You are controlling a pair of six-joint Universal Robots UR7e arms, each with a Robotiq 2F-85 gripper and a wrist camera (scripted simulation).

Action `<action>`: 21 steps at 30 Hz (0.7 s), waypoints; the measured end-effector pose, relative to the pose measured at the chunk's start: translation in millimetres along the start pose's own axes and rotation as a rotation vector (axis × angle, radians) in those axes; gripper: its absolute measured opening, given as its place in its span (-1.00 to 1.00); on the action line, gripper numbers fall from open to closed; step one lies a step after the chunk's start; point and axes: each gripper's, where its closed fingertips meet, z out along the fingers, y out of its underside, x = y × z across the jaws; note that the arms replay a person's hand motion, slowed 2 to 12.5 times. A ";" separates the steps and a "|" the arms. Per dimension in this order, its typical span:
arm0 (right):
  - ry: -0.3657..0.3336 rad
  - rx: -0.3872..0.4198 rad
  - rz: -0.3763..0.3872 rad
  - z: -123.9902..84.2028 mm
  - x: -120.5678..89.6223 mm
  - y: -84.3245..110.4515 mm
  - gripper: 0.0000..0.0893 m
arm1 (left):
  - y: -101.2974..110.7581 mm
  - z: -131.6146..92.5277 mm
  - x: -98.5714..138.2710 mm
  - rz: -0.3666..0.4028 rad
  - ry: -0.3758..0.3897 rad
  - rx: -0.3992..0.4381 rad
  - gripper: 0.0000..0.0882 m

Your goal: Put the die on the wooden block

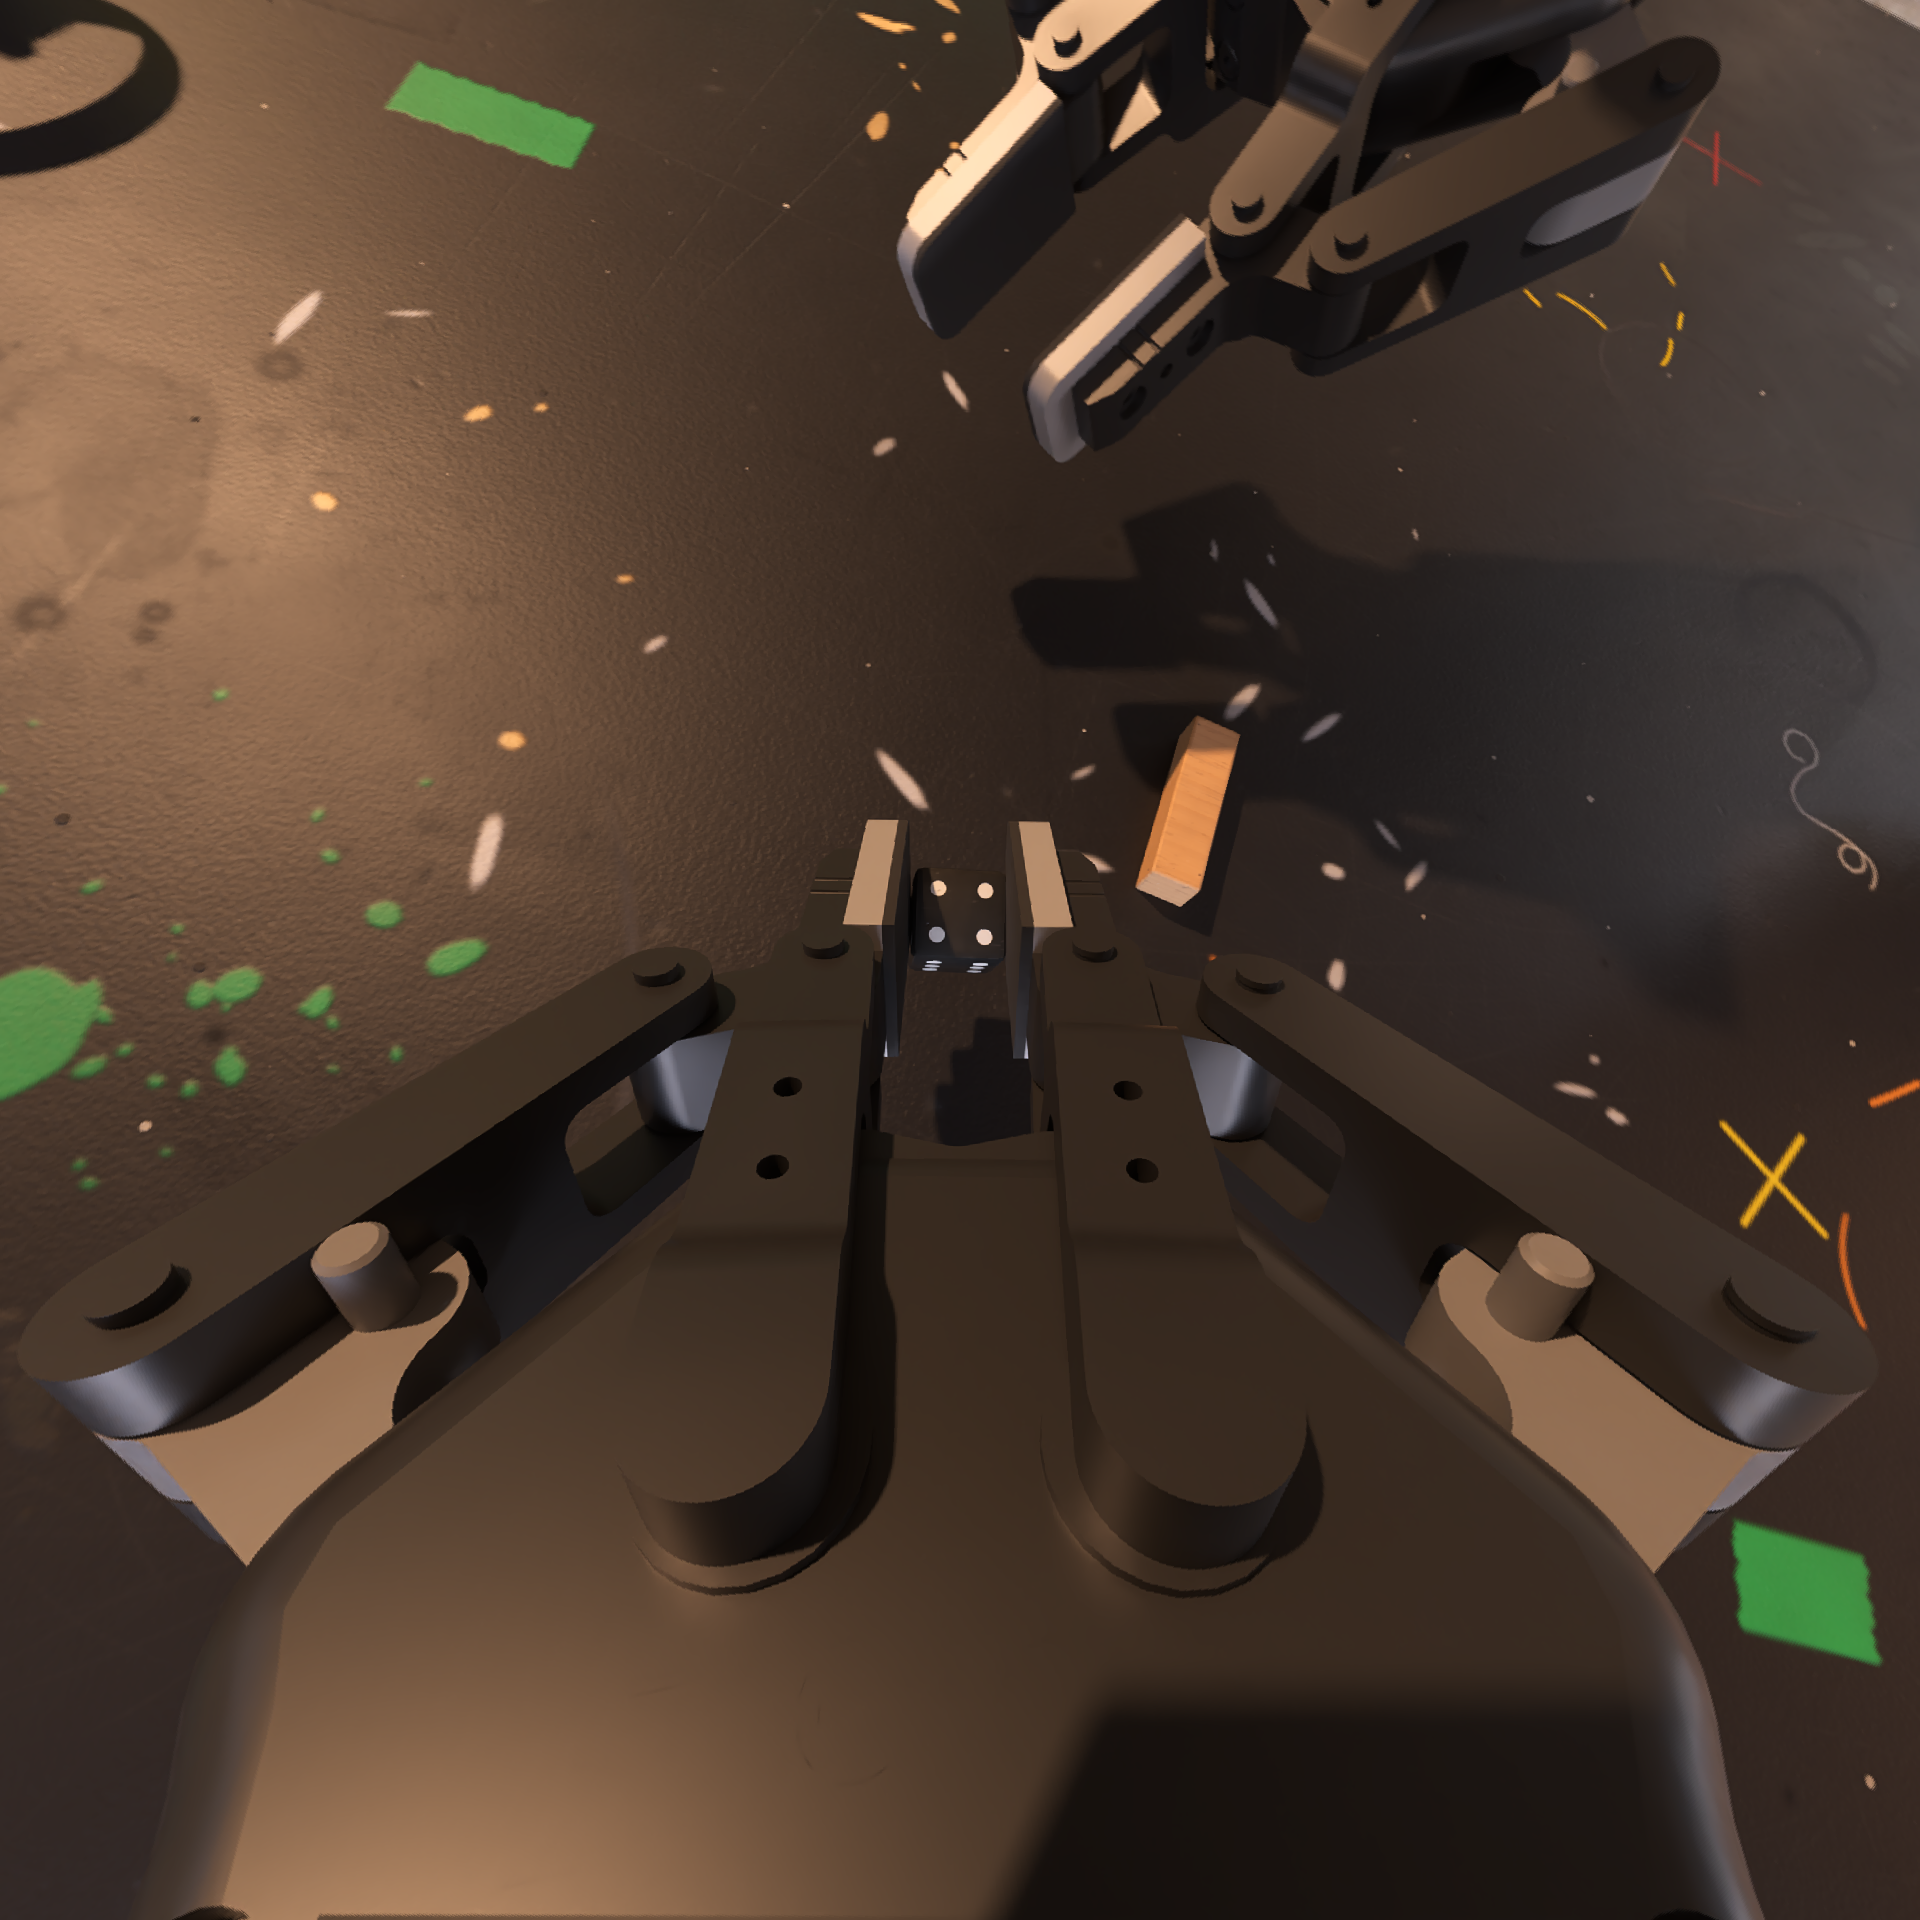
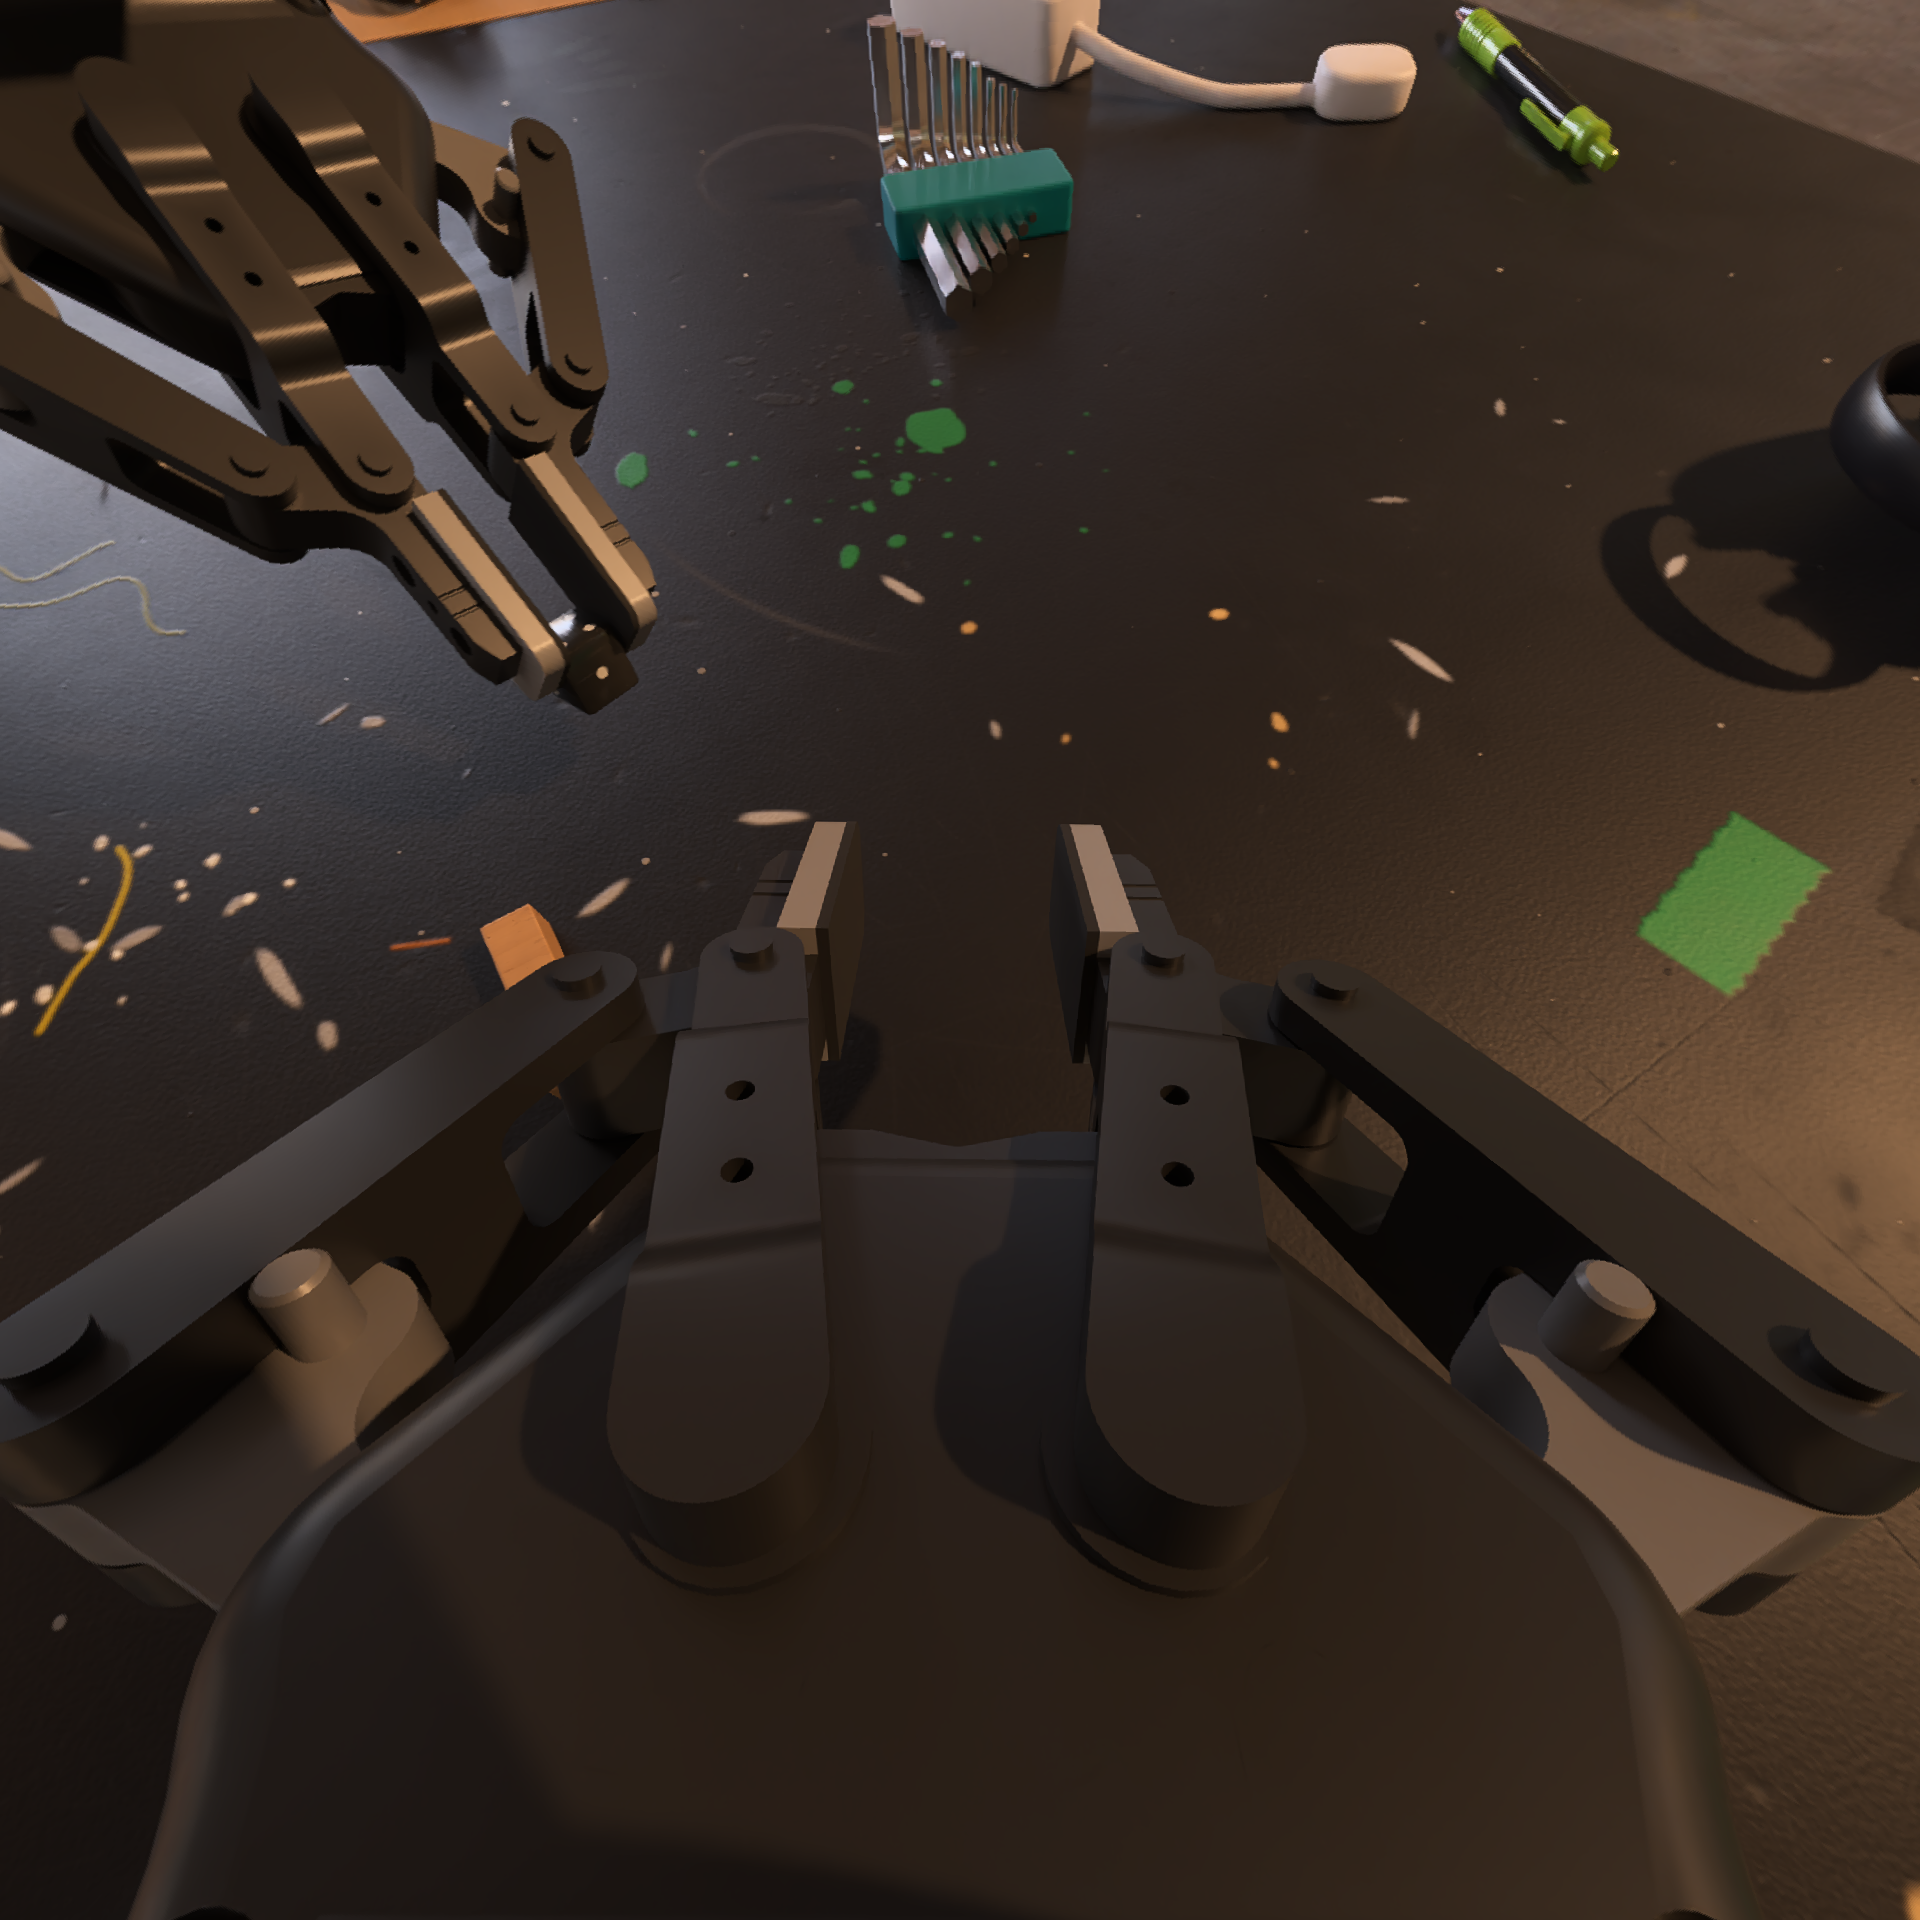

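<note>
My left gripper [image 1: 961,883] is shut on a black die [image 1: 959,920] with white pips and holds it above the dark table. The wooden block [image 1: 1188,808] lies on the table just right of and beyond the left fingertips. In the right wrist view the left gripper [image 2: 587,649] hangs at the upper left with the die [image 2: 597,670] between its tips, and one end of the wooden block [image 2: 520,943] shows beside my right gripper's left linkage. My right gripper [image 2: 956,883] is open and empty; it also shows at the top of the left wrist view [image 1: 997,364].
A teal holder of hex keys [image 2: 971,197], a white adapter with cable [image 2: 1351,78] and a green-black marker [image 2: 1538,88] lie at the far side. A black round object [image 2: 1886,426] sits at the right edge. Green tape patches [image 2: 1730,902] and paint flecks mark the table.
</note>
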 end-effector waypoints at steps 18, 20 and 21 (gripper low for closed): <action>0.051 0.045 0.014 -13.8 8.8 -9.2 -0.28 | -3.8 14.8 24.2 0.079 0.072 -0.022 -0.63; 0.049 0.058 0.021 -15.8 8.1 -11.8 -0.28 | -4.9 16.2 27.0 0.090 0.081 -0.021 -0.63; 0.047 0.065 0.023 -16.7 7.6 -13.0 -0.28 | -5.4 16.8 28.4 0.096 0.085 -0.021 -0.63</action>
